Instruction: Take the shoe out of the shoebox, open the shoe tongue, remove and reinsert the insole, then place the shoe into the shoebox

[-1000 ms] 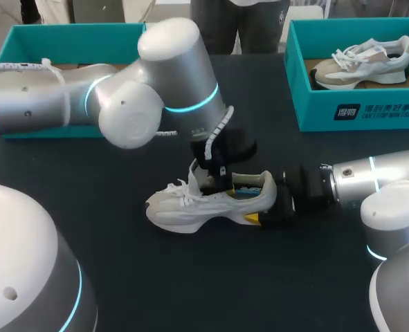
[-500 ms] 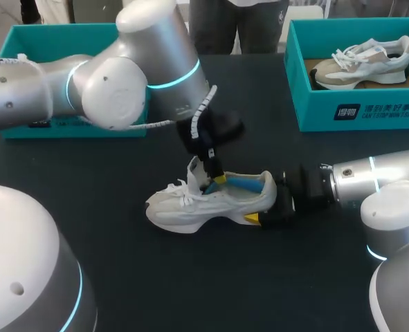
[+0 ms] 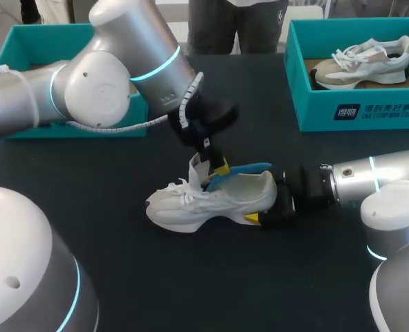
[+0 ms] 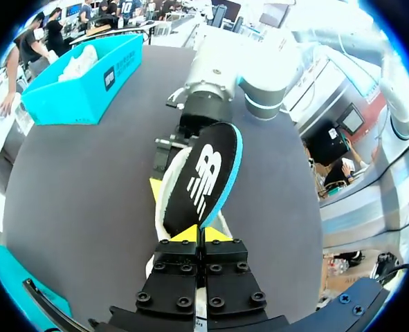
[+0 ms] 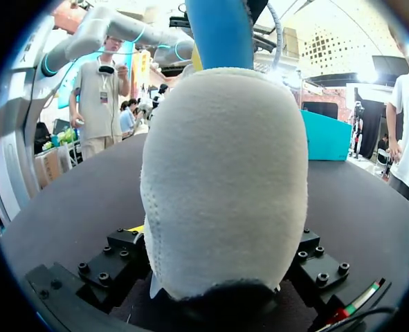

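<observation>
A white shoe (image 3: 204,200) stands upright on the black table, toe to the left. My right gripper (image 3: 270,207) holds its heel (image 5: 225,180) from both sides. Just above the shoe's opening, my left gripper (image 3: 218,166) is shut on the edge of the insole (image 3: 242,169), which is blue underneath. The insole's heel end is lifted out of the shoe. In the left wrist view the black top of the insole (image 4: 201,180) stands out ahead of the closed yellow tips (image 4: 201,235), with the shoe (image 4: 162,200) under it.
A teal shoebox (image 3: 356,111) at the back right holds another pale shoe (image 3: 360,62). A second teal shoebox (image 3: 24,41) stands at the back left, partly behind my left arm. A person stands at the table's far edge.
My left gripper has risen and drawn back to the left, lifting the insole's heel end out of the shoe. The right arm and the shoe have kept still.
</observation>
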Available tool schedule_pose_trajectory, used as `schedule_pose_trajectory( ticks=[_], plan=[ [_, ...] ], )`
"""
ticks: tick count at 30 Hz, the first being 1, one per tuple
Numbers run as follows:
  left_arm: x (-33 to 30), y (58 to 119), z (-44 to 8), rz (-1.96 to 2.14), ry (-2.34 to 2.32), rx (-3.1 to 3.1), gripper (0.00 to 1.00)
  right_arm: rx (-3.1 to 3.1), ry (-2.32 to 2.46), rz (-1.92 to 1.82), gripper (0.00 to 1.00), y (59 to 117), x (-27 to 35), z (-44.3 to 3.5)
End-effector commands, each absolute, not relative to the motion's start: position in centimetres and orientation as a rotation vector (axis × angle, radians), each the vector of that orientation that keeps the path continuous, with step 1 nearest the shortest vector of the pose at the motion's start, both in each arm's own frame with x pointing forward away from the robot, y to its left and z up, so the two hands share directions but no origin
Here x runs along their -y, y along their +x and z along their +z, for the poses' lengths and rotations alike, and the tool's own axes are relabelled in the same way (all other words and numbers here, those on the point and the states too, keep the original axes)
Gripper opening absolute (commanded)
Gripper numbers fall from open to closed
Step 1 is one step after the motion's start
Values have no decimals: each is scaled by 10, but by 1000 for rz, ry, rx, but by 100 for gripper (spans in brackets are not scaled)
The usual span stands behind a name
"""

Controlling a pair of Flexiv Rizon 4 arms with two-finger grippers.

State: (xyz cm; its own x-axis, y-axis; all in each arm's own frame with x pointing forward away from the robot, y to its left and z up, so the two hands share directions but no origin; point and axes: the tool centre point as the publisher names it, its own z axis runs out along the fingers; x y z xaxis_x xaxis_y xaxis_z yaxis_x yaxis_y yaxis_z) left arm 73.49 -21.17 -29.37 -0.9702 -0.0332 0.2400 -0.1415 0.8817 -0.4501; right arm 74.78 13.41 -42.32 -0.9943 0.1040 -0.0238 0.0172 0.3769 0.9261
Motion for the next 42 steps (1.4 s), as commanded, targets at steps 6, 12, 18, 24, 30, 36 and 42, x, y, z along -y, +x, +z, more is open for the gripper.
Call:
schedule_pose_trajectory(
  ticks=[6, 12, 18, 24, 30, 36, 42],
  plan=[
    [252, 723, -288, 756, 91, 2809, 0, -2542, 114, 1702, 0, 750, -137, -428],
    [251, 718, -298, 790, 74, 2875, 22, -2542, 114, 1702, 0, 750, -137, -428],
    [242, 716, -297, 927, 17, 2941, 55, -2542, 114, 1702, 0, 750, -137, -428],
    [249, 722, -302, 979, -52, 2981, 56, -2542, 114, 1702, 0, 750, -137, -428],
    [261, 723, -305, 998, -146, 3027, 49, -2542, 114, 1702, 0, 750, -137, -428],
    [272, 727, -313, 990, -193, 3078, 48, -2542, 114, 1702, 0, 750, -137, -428],
    [278, 738, -319, 979, -204, 3114, 40, -2542, 114, 1702, 0, 750, -137, -428]
  ],
)
